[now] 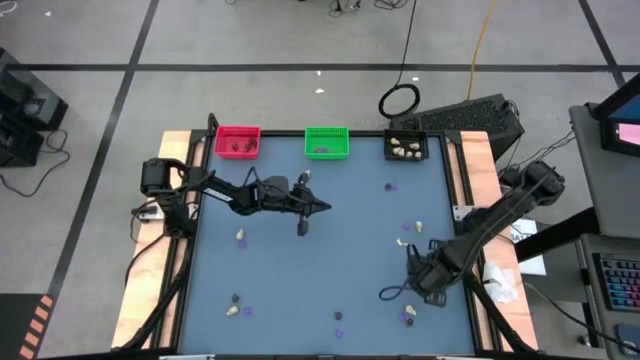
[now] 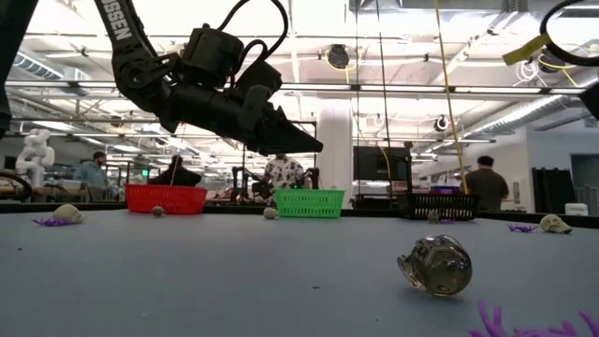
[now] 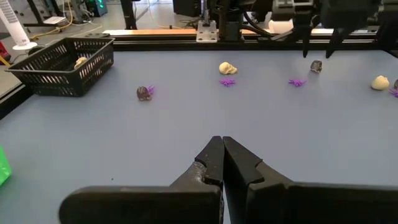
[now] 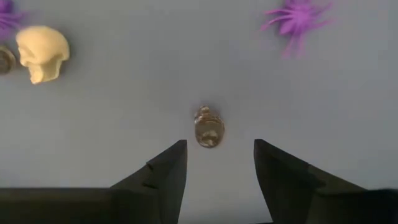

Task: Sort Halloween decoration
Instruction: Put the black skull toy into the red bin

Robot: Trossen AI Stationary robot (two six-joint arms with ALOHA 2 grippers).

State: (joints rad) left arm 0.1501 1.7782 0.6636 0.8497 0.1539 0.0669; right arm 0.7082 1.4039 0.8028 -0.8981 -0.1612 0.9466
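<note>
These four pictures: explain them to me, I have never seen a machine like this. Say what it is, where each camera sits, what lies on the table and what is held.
It is a robot with two dark arms at a blue table, each ending in a two-finger gripper. One camera looks straight down, one sits at table height, and one rides on each wrist.

Scattered on the table are small Halloween trinkets: cream skulls, purple spiders and dark grey skulls. Along the far edge stand a red bin, a green bin and a black bin, each with a few trinkets inside.

The left gripper is shut and empty, raised above the table's middle. The right gripper is open, low over a dark grey skull that lies between its fingers. Nothing is held.
</note>
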